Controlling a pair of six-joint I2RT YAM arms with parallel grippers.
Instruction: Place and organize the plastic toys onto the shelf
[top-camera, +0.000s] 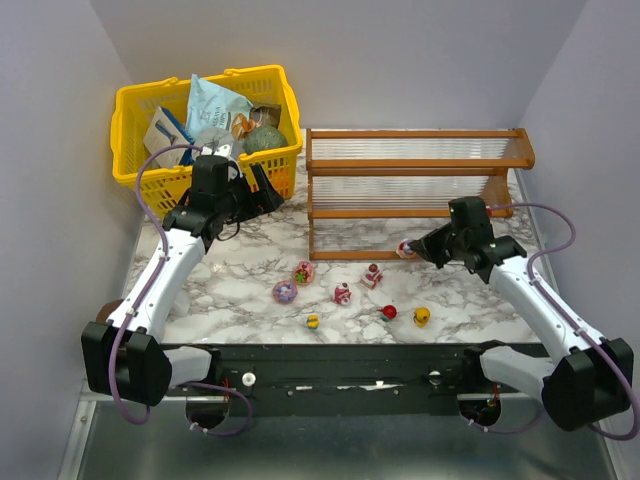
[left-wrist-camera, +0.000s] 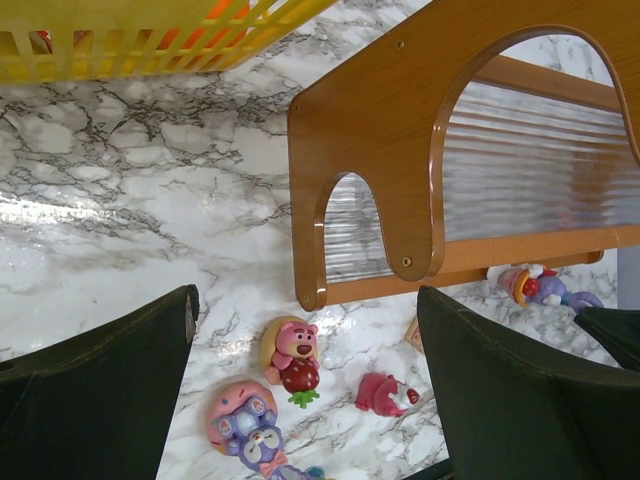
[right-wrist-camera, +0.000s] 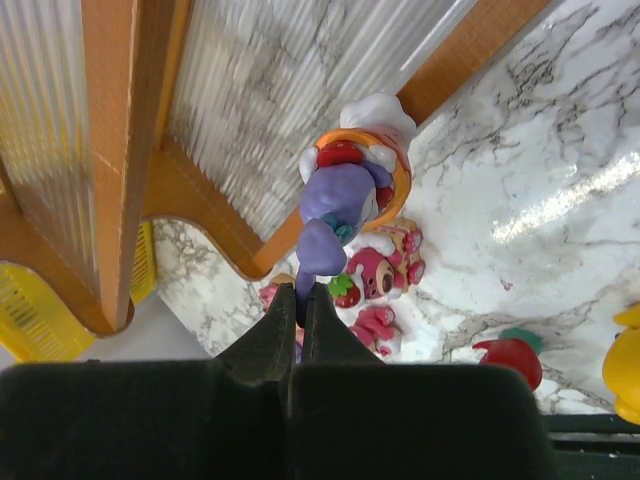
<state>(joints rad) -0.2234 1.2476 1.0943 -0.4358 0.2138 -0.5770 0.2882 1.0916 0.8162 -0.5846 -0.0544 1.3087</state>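
On the marble surface (top-camera: 240, 275), the shelf (top-camera: 415, 190) stands toward 1 o'clock with no toy on its tiers, and the yellow basket (top-camera: 128, 150) sits at 11 o'clock. The left tool (top-camera: 262, 188) hangs by the basket, spread wide and holding nothing. The right tool (right-wrist-camera: 300, 300) is pinched tight on the thin top end of a purple figurine (right-wrist-camera: 345, 195) at the shelf's 6 o'clock edge, with seven loose toys (top-camera: 343, 293) scattered toward 7 o'clock. That slim grip is the likely trouble: the figurine could swing, snag the front rail, or topple on the ribbed plastic once released.
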